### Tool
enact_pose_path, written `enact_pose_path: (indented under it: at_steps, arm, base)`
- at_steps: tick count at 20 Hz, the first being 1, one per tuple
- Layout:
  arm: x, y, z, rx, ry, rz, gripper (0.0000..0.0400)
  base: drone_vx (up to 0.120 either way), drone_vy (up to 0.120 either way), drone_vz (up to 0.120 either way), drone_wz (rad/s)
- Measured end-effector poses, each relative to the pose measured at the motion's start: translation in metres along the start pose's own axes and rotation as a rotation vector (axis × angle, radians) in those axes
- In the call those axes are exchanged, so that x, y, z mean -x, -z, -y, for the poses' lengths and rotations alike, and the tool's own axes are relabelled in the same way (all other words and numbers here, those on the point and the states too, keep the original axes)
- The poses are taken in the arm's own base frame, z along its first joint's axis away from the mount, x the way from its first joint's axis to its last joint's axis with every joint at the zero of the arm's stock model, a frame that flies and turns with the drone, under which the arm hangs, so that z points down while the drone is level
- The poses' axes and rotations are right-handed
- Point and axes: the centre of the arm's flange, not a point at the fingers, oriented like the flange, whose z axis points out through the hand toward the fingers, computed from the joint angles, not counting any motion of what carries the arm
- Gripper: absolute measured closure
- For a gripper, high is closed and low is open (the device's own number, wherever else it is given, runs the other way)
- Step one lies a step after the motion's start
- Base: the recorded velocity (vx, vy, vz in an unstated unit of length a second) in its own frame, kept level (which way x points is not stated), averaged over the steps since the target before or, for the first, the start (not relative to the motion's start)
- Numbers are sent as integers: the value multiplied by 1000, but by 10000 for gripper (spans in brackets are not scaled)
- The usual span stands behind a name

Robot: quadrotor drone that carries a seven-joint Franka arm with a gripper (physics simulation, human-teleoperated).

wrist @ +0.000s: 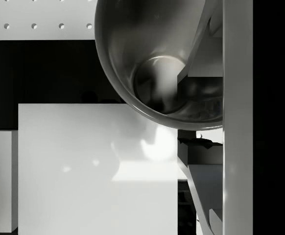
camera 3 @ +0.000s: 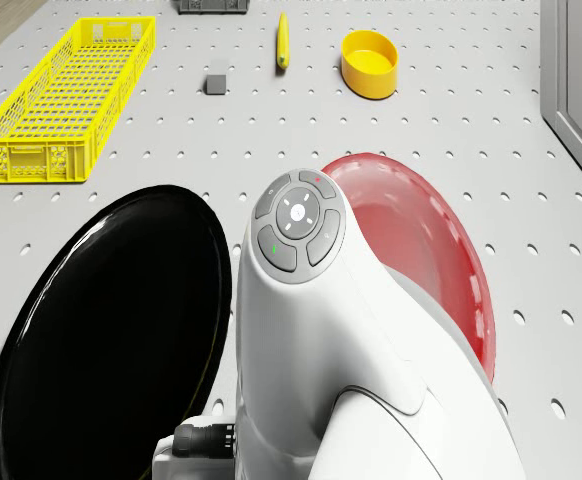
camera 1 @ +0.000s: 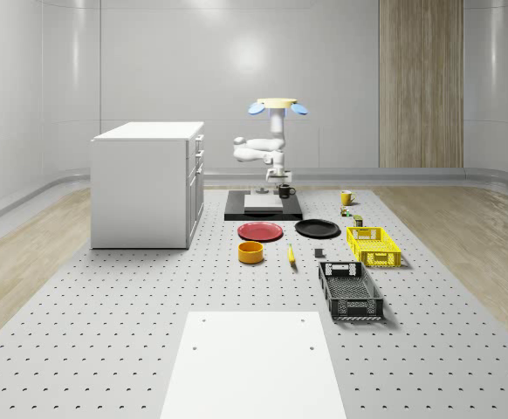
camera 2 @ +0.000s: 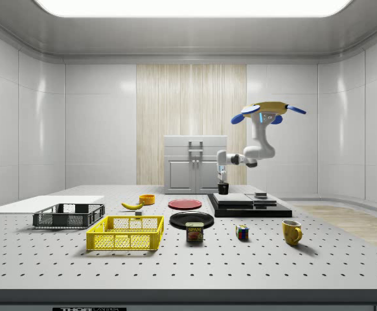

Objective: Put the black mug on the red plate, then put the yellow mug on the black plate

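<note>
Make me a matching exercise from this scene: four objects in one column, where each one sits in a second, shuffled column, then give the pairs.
Things
1. black mug
2. yellow mug
3. banana
4. red plate

Places
A. alone on the table, near the side view's right
B. at the gripper, over the dark platform
C. flat on the table beside the black plate
D. on the table between the orange bowl and the black crate

Pairs: 1-B, 2-A, 3-D, 4-C

Pale grey panelled walls (camera 1: 149,61) enclose the room, one with a vertical wood-slat panel (camera 1: 420,83). Light wooden floor (camera 1: 463,236) borders a grey perforated platform (camera 1: 106,323). A white drawer cabinet (camera 1: 147,183) stands there. A bright ceiling light panel (camera 2: 195,6) glows overhead.
</note>
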Motion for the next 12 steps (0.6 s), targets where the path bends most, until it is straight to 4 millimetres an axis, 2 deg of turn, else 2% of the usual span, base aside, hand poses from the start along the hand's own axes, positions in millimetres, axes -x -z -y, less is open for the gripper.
enact_pose_path:
  at_steps: [12]
  arm:
    - [0,0,0,0,0,0,290]
  base:
    - [120,-120,0,0]
